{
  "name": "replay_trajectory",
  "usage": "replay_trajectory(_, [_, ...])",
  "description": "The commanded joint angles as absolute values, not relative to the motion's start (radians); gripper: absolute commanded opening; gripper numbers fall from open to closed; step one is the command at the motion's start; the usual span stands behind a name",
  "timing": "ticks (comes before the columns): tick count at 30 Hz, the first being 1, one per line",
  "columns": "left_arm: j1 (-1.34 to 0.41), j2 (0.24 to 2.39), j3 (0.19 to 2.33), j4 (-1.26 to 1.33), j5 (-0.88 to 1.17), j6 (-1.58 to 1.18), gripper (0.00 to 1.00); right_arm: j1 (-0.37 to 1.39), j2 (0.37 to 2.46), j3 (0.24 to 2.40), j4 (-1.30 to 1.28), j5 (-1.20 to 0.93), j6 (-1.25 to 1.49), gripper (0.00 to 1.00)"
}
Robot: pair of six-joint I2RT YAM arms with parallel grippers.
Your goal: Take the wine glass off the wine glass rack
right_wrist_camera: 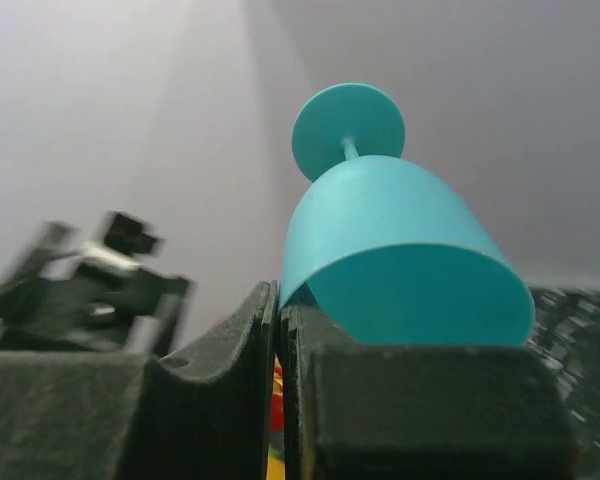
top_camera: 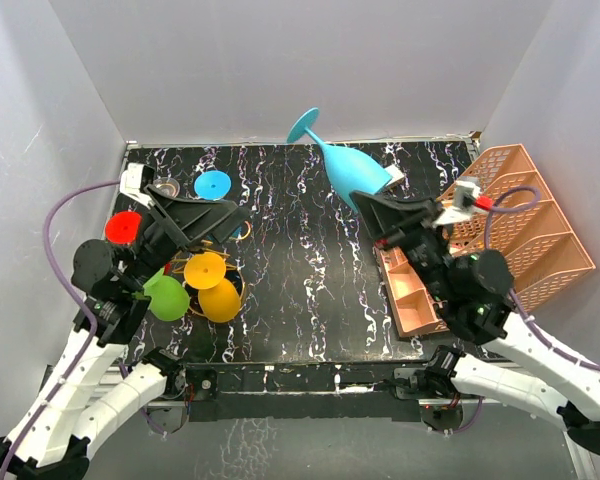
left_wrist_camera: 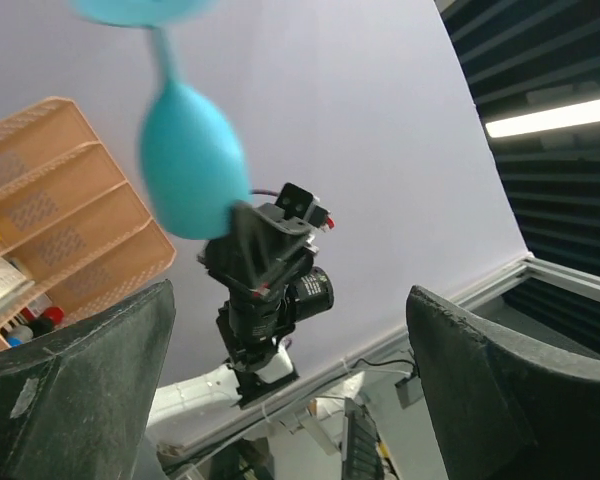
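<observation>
My right gripper [top_camera: 377, 207] is shut on the rim of a teal wine glass [top_camera: 352, 172], which is held in the air, tilted, its foot toward the back wall. In the right wrist view the rim of the wine glass [right_wrist_camera: 400, 240] is pinched between the closed jaws of the right gripper [right_wrist_camera: 280, 330]. The gold wine glass rack [top_camera: 242, 288] stands at the left. My left gripper [top_camera: 225, 214] hovers over the rack, open and empty. In the left wrist view the left gripper [left_wrist_camera: 290, 400] has its jaws wide apart, with the wine glass [left_wrist_camera: 190, 160] seen beyond them.
On and around the rack are a red glass [top_camera: 123, 226], a green glass [top_camera: 167, 297], a yellow-orange glass [top_camera: 204, 268] and a blue glass [top_camera: 212, 184]. A peach mesh organiser [top_camera: 520, 230] stands at the right, close to my right arm.
</observation>
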State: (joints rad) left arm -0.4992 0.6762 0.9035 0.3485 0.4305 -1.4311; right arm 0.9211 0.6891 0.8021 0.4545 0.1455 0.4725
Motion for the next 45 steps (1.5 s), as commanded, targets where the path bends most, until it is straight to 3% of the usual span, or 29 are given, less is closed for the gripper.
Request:
replay_trajectory(1, [-0.495, 0.641, 1.046, 0.133, 0.361, -1.235, 0.97, 0.923, 0.836, 0.93, -0.068, 0.575, 0.392, 0.08])
replay_trajectory(11, [-0.495, 0.637, 1.258, -0.193, 0.241, -0.976, 0.97, 0.906, 1.251, 1.268, -0.59, 0.589, 0.135, 0.08])
replay_trajectory(17, [-0.494, 0.631, 1.281, -0.233, 0.229, -0.944, 0.97, 0.685, 1.532, 1.569, -0.807, 0.259, 0.118, 0.08])
replay_trajectory(32, [-0.495, 0.634, 1.326, -0.29, 0.227, -0.916, 0.97, 0.511, 1.974, 2.13, -1.137, 0.066, 0.021, 0.08])
replay_trajectory(45, [-0.495, 0.629, 1.324, -0.295, 0.229, -0.919, 0.97, 0.458, 2.095, 2.209, -1.179, 0.042, 0.002, 0.08])
